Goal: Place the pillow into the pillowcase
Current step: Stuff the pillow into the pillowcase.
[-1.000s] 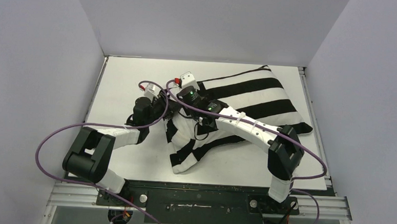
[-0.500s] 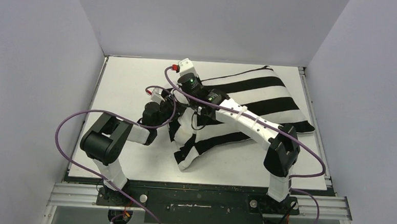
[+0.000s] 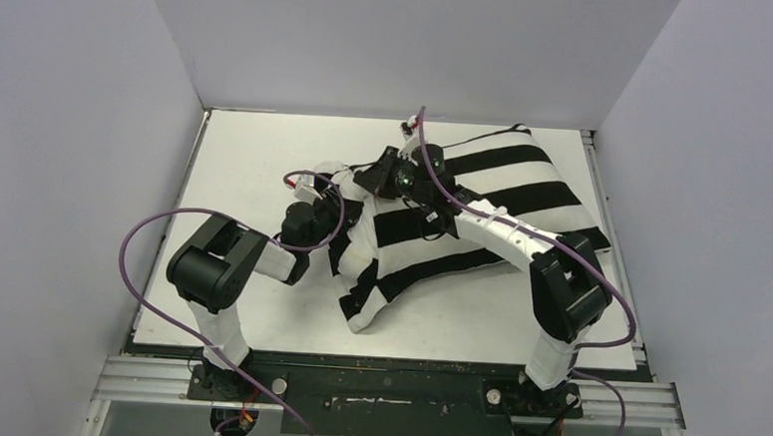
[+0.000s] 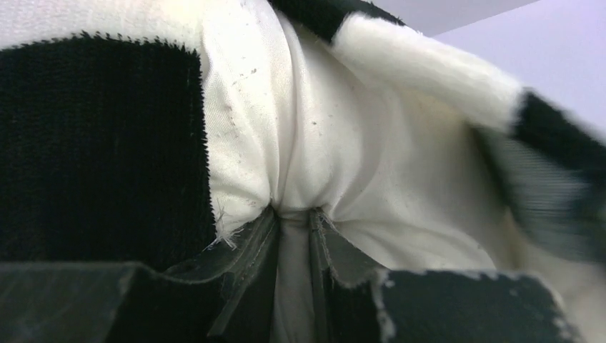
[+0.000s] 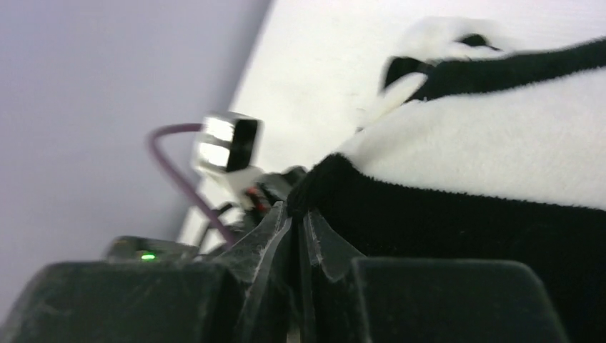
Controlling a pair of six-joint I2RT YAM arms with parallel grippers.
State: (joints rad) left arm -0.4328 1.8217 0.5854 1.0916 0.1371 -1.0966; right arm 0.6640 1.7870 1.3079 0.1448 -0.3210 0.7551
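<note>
The left fingers [image 4: 246, 250] are clamped on a fold of off-white cloth, apparently the pillow [image 4: 343, 164], at the pillowcase [image 3: 504, 194] mouth; the right fingers [image 5: 268, 243] pinch the black hem beside it. With the pillow seemingly mostly sheathed on the tabletop [image 3: 256, 151], anchor left and draw the hem leftward over it.

Pillowcase [image 3: 483, 198]: broad black and white stripes; close up the white is fuzzy cream, the black dense and matte. Cloth [image 4: 343, 157] at the left end effector [image 4: 294, 214]: smooth off-white, flecked with tiny dark specks (lining or pillow, cannot tell). Its fingers black; right end effector [image 5: 296, 214] black too. Arms [image 3: 501, 239]: white links, black joints. Cables [image 3: 152, 236]: purple. Table [image 3: 256, 151]: plain white. Walls [image 3: 68, 111]: pale lavender-grey. Small green light [image 5: 148, 255].
</note>
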